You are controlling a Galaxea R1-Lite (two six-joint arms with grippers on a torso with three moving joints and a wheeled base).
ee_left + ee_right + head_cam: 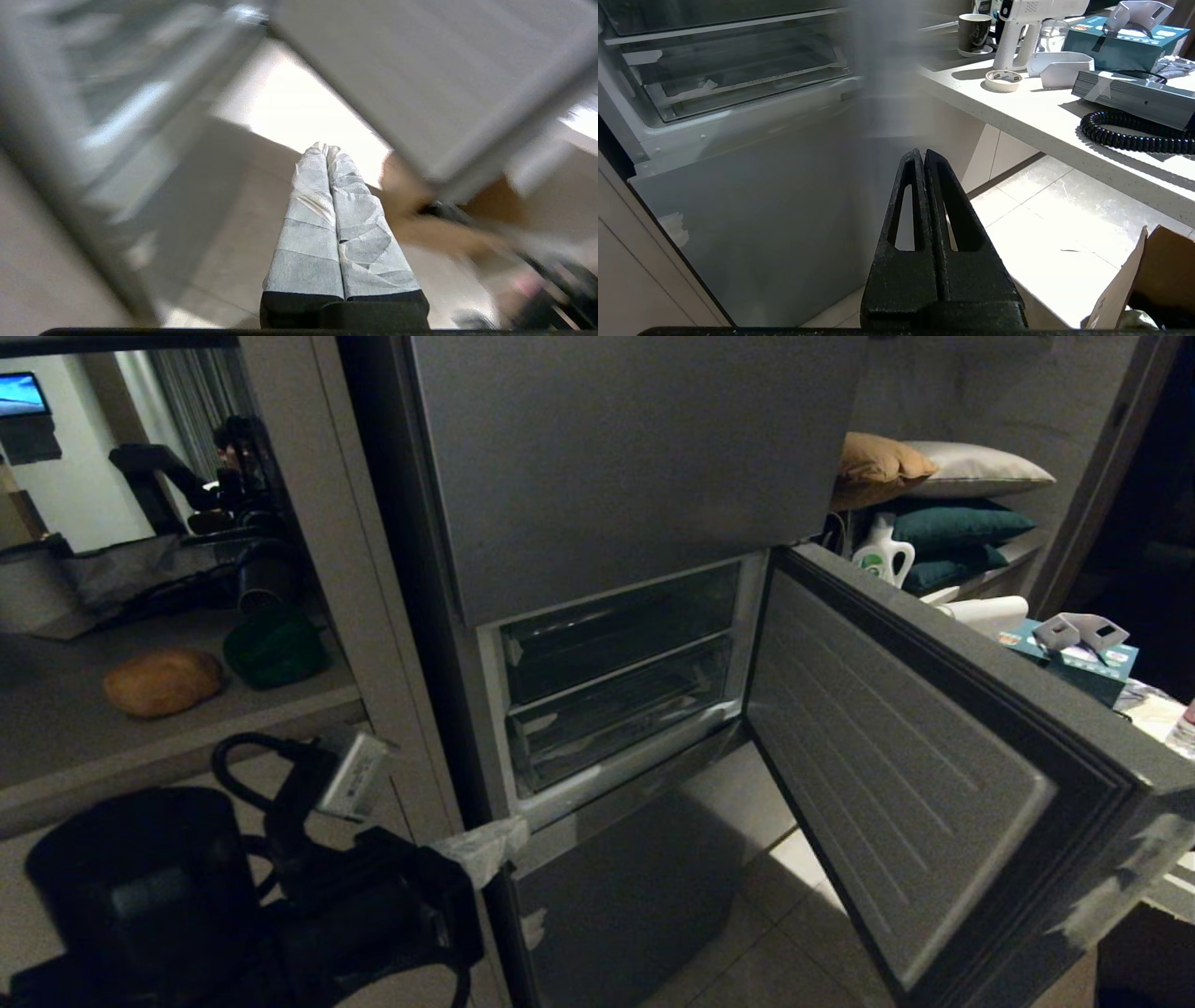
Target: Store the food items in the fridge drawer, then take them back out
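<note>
The food items lie on a shelf to the left of the fridge: a brown potato-like lump (163, 681) and a dark green pepper-like item (274, 647) behind it. The fridge's middle door (915, 756) stands swung open to the right. Inside it, the clear fridge drawer (621, 709) sits pushed in under another clear drawer (621, 630); both also show in the right wrist view (738, 70). My left gripper (495, 845) (325, 147), its fingers wrapped in white tape, is shut and empty, low beside the fridge's left edge. My right gripper (923, 151) is shut and empty, low before the fridge.
Pillows (943, 476), a white detergent bottle (882, 553) and a teal box (1074, 658) stand behind the open door. In the right wrist view a counter (1017, 112) carries a cup (975, 31), a tape roll (1003, 80) and a coiled cable (1134, 135). A cardboard box (1148, 280) stands on the floor.
</note>
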